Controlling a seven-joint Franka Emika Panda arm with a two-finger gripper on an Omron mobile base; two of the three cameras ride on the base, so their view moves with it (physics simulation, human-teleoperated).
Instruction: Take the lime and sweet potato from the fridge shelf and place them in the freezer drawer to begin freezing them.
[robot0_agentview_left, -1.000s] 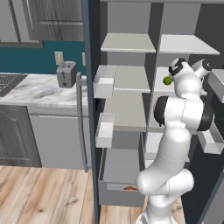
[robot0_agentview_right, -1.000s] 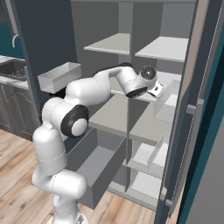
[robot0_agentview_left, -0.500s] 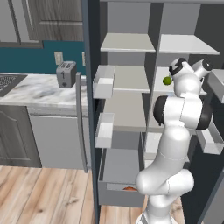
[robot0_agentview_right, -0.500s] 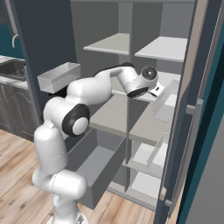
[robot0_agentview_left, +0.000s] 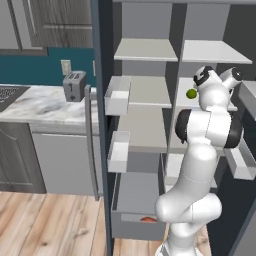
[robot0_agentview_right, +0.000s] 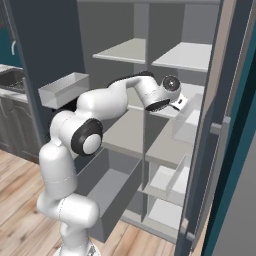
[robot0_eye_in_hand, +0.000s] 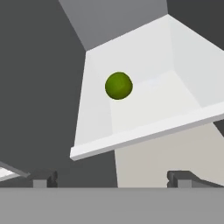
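Note:
The lime (robot0_eye_in_hand: 118, 85), a small round green ball, rests on the light-grey fridge shelf (robot0_eye_in_hand: 144, 109), ahead of and below my gripper (robot0_eye_in_hand: 113, 178). The gripper is open, with nothing between its dark fingertips (robot0_eye_in_hand: 43, 178), and stands short of the shelf's front edge. From the left base view the lime (robot0_agentview_left: 191, 93) sits on the fridge shelf (robot0_agentview_left: 184, 102) just left of the arm's wrist (robot0_agentview_left: 215, 82). Below, the freezer drawer (robot0_agentview_left: 136, 192) is pulled out. The orange-red sweet potato (robot0_agentview_left: 148, 219) lies in it near the front panel. The freezer drawer (robot0_agentview_right: 107, 185) stands open beside the arm.
White door bins (robot0_agentview_left: 118, 95) hang on the open left door, and another bin (robot0_agentview_left: 240, 162) on the right door. The right fridge door (robot0_agentview_right: 220, 130) stands open close to the hand. A toaster (robot0_agentview_left: 74, 85) sits on the marble counter to the left.

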